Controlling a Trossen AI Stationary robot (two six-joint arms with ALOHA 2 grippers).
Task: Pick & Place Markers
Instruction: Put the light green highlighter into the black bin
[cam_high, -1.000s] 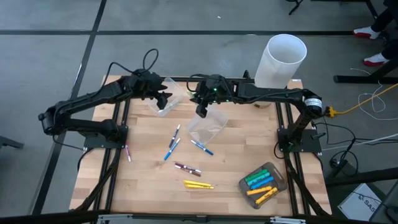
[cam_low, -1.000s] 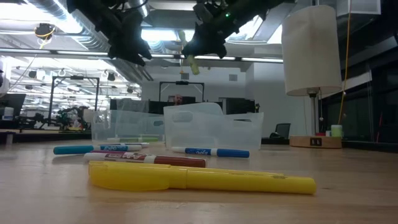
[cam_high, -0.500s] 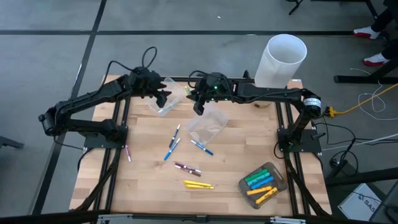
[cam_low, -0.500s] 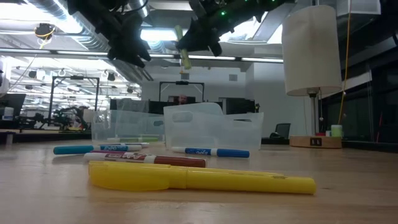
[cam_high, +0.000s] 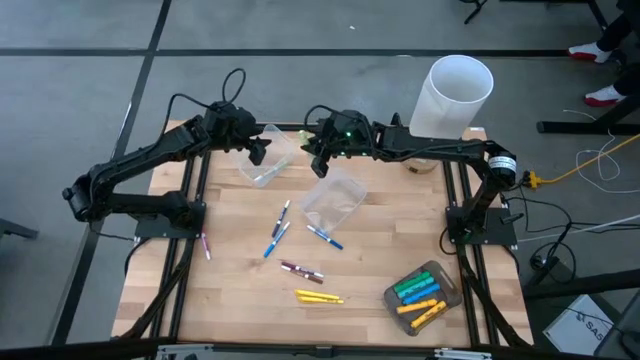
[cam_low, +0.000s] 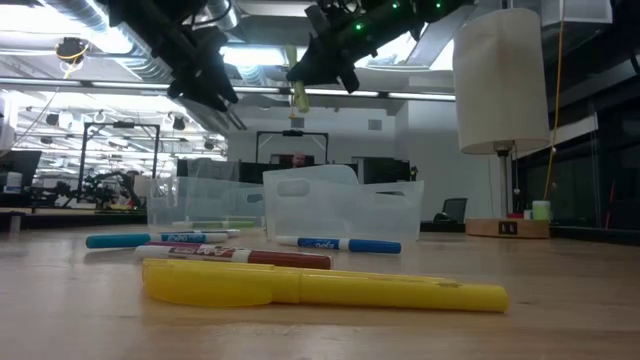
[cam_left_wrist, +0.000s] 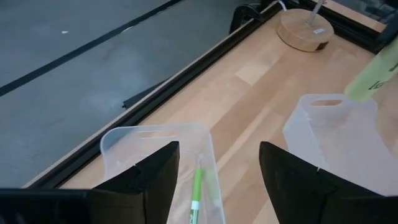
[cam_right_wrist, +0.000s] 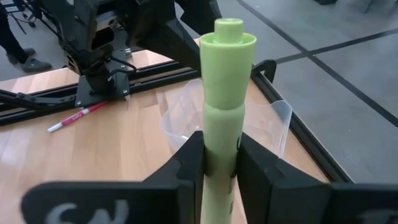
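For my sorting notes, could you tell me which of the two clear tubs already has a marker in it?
The left tub, beneath the left gripper: a green marker lies inside.

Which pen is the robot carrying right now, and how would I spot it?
Look above the two clear tubs at the table's far edge. The right gripper hangs there, its fingers shut on a pale green marker. It is the only marker up in the air.

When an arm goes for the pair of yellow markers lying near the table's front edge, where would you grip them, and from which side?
I would take the yellow markers at mid-barrel, straight from above. They lie flat and side by side on the table, nothing crowding them, so fingers can straddle the barrels across their width, though one may slip out.
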